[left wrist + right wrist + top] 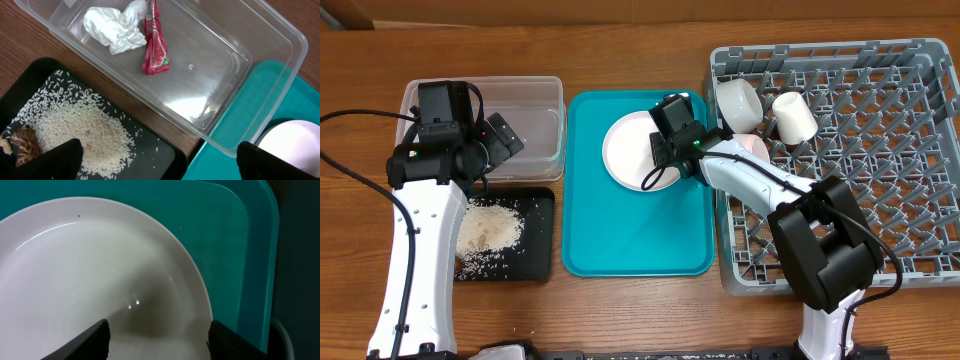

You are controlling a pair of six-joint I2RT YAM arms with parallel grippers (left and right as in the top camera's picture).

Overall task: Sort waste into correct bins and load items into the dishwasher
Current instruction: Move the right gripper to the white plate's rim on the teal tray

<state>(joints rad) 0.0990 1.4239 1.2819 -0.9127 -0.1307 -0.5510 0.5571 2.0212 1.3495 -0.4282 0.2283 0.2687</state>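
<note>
Overhead view, nearest edge first: shallow black rectangular plastic tray point(544, 262) on the wooden table point(640, 30), holding a heap of whitish rice grains point(490, 228) with stray grains scattered round it. Left wrist view adds a large brown lump point(25, 142) at the heap's edge.

Beside it, flat teal plastic serving tray point(640, 245); near half bare. On its far half, lying flat: round pale pink-white glossy plate point(630, 152). Surface shiny with small highlights, one tiny dark speck near the rim.

Right gripper point(157, 340) low over the plate, fingers point(90, 340) well apart, only plate surface between them, nothing pinched.

Left gripper point(162, 162) hangs above the line where black tray meets tub, jaws spread wide, holding nothing.

Farther back: clear rectangular plastic tub point(260, 55), just beyond the black tray. Inside, a crumpled white tissue point(112, 27) and a red printed snack wrapper point(155, 47), touching each other at one end of the tub.

Right side: grey plastic lattice dish rack point(880, 210). White bowl point(738, 100) and white cup point(794, 115) in its far left corner, side by side among the pegs.
</note>
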